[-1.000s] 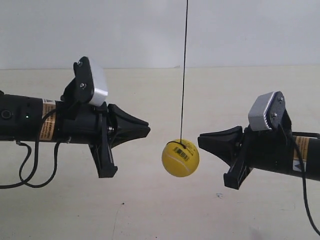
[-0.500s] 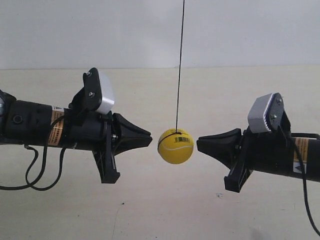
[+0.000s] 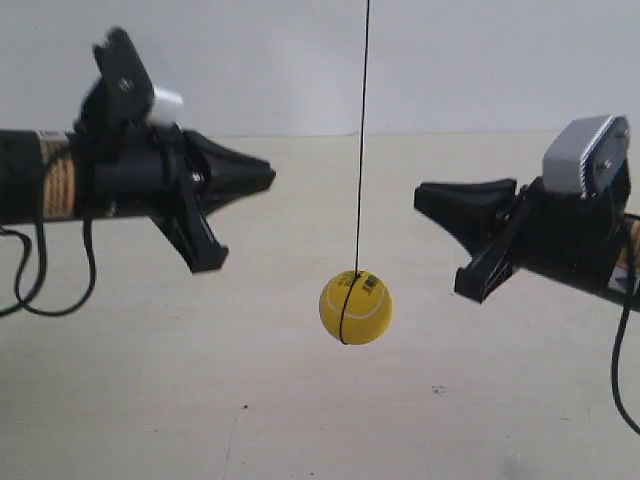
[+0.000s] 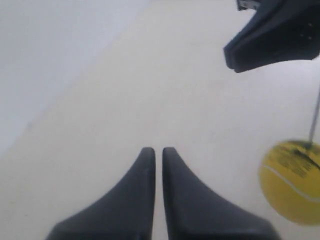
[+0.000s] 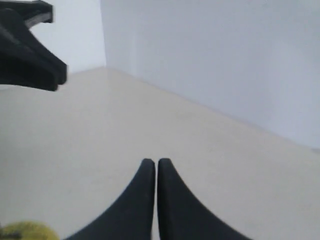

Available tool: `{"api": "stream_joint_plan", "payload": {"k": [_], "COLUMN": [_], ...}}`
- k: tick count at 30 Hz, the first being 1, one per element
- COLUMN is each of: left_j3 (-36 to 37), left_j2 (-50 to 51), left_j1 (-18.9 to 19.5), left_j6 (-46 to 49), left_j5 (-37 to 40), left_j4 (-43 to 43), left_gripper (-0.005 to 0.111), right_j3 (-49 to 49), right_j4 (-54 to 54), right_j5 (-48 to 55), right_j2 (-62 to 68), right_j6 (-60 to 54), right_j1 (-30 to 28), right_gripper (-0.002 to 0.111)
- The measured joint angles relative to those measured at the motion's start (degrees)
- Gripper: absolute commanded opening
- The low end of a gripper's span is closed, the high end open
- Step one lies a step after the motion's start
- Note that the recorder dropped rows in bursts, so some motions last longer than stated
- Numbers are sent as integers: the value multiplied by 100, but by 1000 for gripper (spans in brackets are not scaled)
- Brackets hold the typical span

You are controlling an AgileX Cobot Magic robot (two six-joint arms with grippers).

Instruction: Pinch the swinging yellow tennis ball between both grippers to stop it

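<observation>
Now | left gripper (image 4: 156, 149): jaws pressed together, only a thin slit showing | right gripper (image 5: 155, 161): jaws likewise pressed together | yellow tennis ball (image 3: 355, 308): hangs on a dark string (image 3: 362, 130) above the table (image 3: 250, 400), touching neither gripper | exterior view: one beak tip at the ball's 10 o'clock, the other at its 2 o'clock.

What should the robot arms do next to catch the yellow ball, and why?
Probably lower both to the tennis ball's height. The gripper at the exterior view's left and the gripper at the exterior view's right sit above the ball, which hangs on its string between them, so closing in now would miss.
</observation>
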Motion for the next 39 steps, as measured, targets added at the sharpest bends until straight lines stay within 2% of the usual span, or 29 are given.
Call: {"api": "stream_joint_plan", "payload": {"k": [5, 10, 14, 20, 28, 33, 39], "left_j3": [-92, -79, 42, 403, 1079, 1427, 1700], "left_j2": [-1329, -2910, -4240, -5895, -7609, -8355, -8466], "left_j1": [0, 0, 0, 0, 0, 0, 0], "left_j6": [-186, -623, -788, -1081, -1272, -1519, -1839], "left_j5": [905, 1938, 2431, 2596, 2793, 3001, 3054], "left_j4": [-175, -201, -201, -201, -201, -201, -201], "left_gripper": [5, 5, 5, 5, 5, 5, 5], "right_j3": [0, -9, -9, 115, 655, 695, 702], "right_j4": [829, 1421, 2093, 2451, 2487, 2487, 2487], "right_j5": [735, 1948, 2877, 3947, 4305, 4806, 5214], "right_j2": [-1060, -2315, -3260, -4980, -7535, -8464, -8768], "right_j6": [-13, -441, -759, -840, -420, -31, 526], "right_j1": [0, 0, 0, 0, 0, 0, 0], "right_gripper": [0, 0, 0, 0, 0, 0, 0]}}
